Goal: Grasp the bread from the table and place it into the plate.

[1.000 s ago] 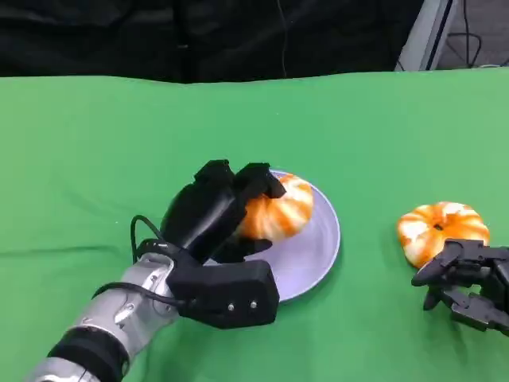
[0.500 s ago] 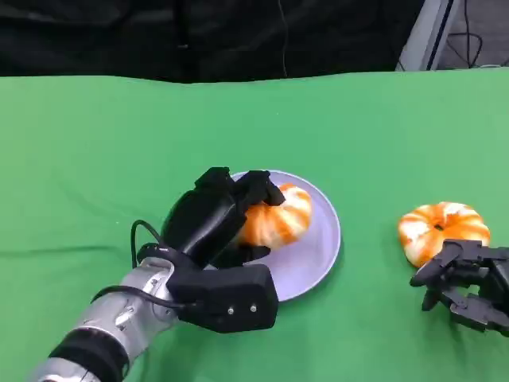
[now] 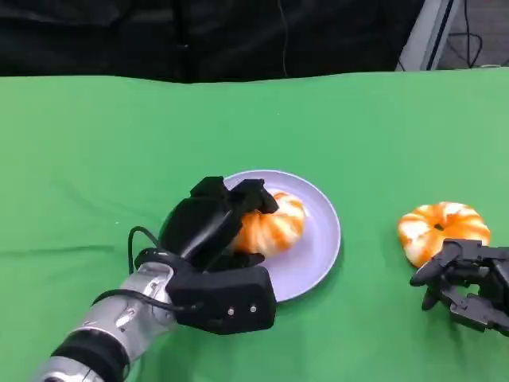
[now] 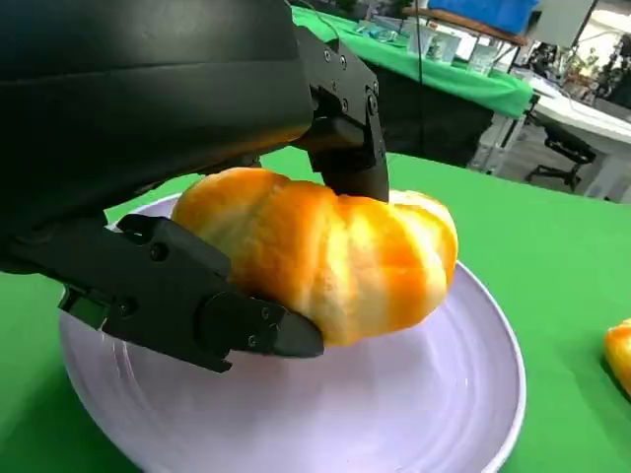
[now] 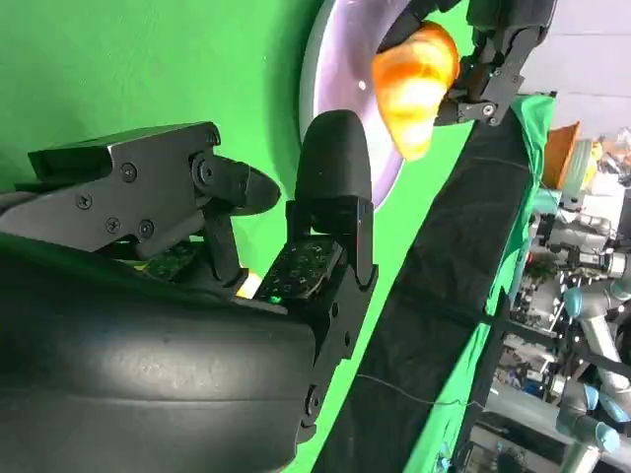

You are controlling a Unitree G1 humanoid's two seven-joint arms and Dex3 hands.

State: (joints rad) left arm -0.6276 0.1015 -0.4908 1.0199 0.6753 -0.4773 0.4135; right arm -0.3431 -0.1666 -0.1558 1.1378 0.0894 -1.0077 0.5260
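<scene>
Left hand [image 3: 215,227] — black, on a silver forearm, reaching in from the lower left of the green tabletop [image 3: 95,159]; fingers closed around the bread [image 3: 270,223], which the left wrist view shows pinched between a lower finger [image 4: 187,305] and an upper one, its underside low over the plate [image 3: 318,239] and touching or nearly touching it; which of the two cannot be told. The plate is pale lilac and round, near the middle of the tabletop, its right half bare. Second bread [image 3: 441,231] — same orange-and-white striped ring, lying on the cloth well right of the plate, not yet moved. Right hand [image 3: 465,282] — just in front of that second bread, fingers curled inward with nothing in them; whether it touches the bread cannot be told. Judged stage: first bread at the point of release, second awaiting pickup. Risks: the soft bread may cling to the fingers as they spread and be dragged back toward the near rim, or roll off the shallow plate if let go while tilted; withdrawing the left hand low could nudge the plate across the cloth.
</scene>
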